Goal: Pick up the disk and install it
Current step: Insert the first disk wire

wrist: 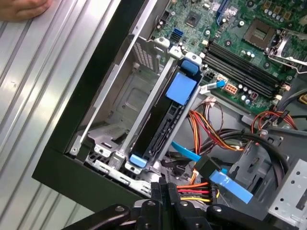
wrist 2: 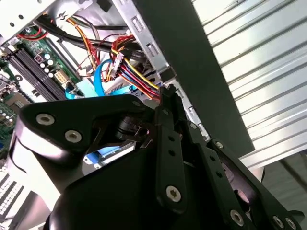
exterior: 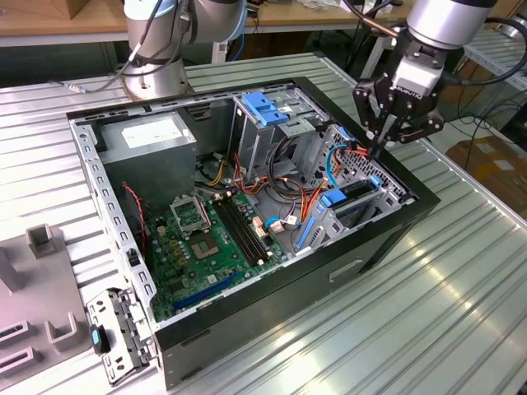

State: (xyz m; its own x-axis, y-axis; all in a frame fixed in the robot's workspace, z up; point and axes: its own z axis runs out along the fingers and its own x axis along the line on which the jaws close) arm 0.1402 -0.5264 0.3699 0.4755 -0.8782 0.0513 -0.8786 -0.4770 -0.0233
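Inside the open black computer case [exterior: 272,271], the grey-metal, blue-railed disk [wrist: 165,115] sits upright in its bay. Above it the end effector [exterior: 377,148] hangs pinched closed on coloured cable wires. Rigid, probably weighty, shock-sensitive; grip the blue rails.

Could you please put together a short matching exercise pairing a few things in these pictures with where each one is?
Things:
1. disk
2. gripper
3. motherboard
4. loose metal bracket

Places:
A. on the table outside the computer case
B. flat on the floor of the case
C. standing on edge in the drive cage
D. above the case's corner at the exterior view's right

Pairs: 1-C, 2-D, 3-B, 4-A
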